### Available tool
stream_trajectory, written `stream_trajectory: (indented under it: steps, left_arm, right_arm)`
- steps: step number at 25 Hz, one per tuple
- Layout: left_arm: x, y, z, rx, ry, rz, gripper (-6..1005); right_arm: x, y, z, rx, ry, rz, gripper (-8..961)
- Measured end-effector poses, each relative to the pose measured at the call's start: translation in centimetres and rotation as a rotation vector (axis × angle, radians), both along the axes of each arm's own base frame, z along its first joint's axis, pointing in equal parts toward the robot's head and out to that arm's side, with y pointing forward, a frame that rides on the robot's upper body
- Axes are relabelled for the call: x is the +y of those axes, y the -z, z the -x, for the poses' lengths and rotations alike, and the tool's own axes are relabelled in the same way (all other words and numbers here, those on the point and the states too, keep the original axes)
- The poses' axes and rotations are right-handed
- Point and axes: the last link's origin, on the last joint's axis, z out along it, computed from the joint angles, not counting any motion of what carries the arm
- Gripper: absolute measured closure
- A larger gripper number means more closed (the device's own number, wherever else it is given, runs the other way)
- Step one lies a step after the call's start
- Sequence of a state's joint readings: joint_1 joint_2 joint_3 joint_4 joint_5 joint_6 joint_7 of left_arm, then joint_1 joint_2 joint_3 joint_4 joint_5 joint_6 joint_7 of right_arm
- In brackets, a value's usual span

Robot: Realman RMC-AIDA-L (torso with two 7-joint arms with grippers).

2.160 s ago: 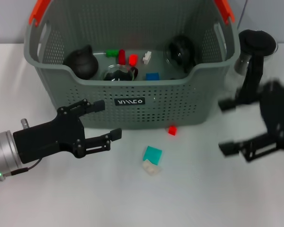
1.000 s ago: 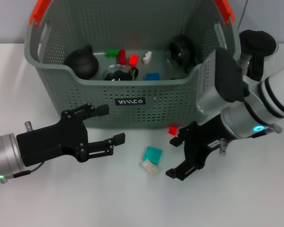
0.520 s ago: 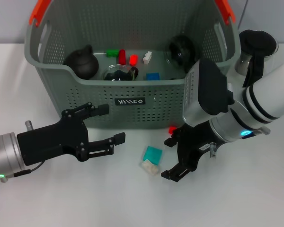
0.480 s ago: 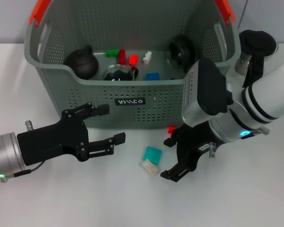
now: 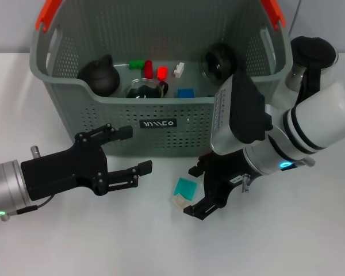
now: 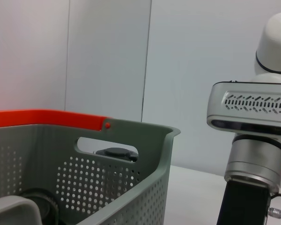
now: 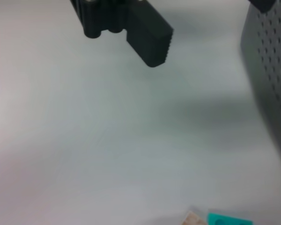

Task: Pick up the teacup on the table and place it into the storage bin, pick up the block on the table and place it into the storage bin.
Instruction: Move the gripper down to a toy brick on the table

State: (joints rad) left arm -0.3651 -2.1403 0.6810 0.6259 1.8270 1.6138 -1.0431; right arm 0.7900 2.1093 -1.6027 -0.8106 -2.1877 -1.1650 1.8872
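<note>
The storage bin (image 5: 161,123) holds a black teapot (image 5: 99,76) and small blocks (image 5: 161,72).

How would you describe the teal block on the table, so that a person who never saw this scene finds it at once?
Start at the storage bin, the large grey-green perforated basket. On the white table in front of it, the teal block lies flat beside the open fingers of the right gripper. It touches a smaller cream block, and only it is teal.

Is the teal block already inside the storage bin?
No, the teal block lies on the table in front of the storage bin, beside the right gripper.
</note>
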Motion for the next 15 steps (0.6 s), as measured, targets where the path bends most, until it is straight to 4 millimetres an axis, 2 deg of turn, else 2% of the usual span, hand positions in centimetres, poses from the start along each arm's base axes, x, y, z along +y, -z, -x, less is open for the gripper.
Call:
stream_trajectory:
  steps: [15]
  left_arm:
    - [-0.01, 0.03, -0.02, -0.001, 0.000, 0.001, 148]
  right_arm:
    - [-0.35, 0.52, 0.29, -0.003, -0.013, 0.017, 13]
